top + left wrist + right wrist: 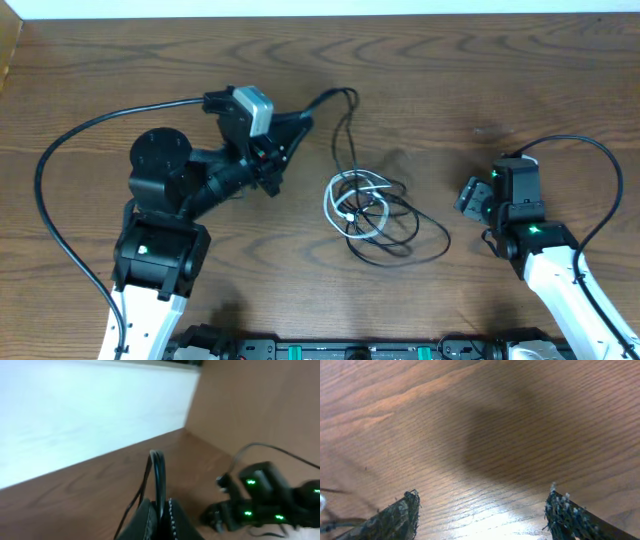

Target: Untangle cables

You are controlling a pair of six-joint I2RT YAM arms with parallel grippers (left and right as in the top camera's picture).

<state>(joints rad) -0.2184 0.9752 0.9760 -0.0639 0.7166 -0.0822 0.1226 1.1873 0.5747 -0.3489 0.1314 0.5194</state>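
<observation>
**knotty_dan:** Going from the big stuff down. Plain wooden table [450,70], left arm [160,200] reaching in toward the middle, right arm [560,270] off to the side. Spotted the bundle [370,212] between them, lying on the table. Black cable [390,232] looped round and round, with the white cable [329,200] curled inside the loops.

**wirewrangler:** Yep. Got the left fingers [144,521] pinched tight on a doubled strand of the black cable, held out to the side of the pile. Right fingers [395,517] spread wide, gripping nothing, hovering over bare wood near the bundle.

**knotty_dan:** So what to worry about?

**wirewrangler:** Just guessing, but pulling from here with only one side held could drag the whole bundle along instead of opening it. No hold on the white cable at all. Could also cinch the loops tighter around it, and can't tell from above which strand crosses over which. Also a thin, slick strand in a tiny pinch, so might simply slide out under tension. Better to get the right fingers onto the white cable before hauling on anything.
</observation>
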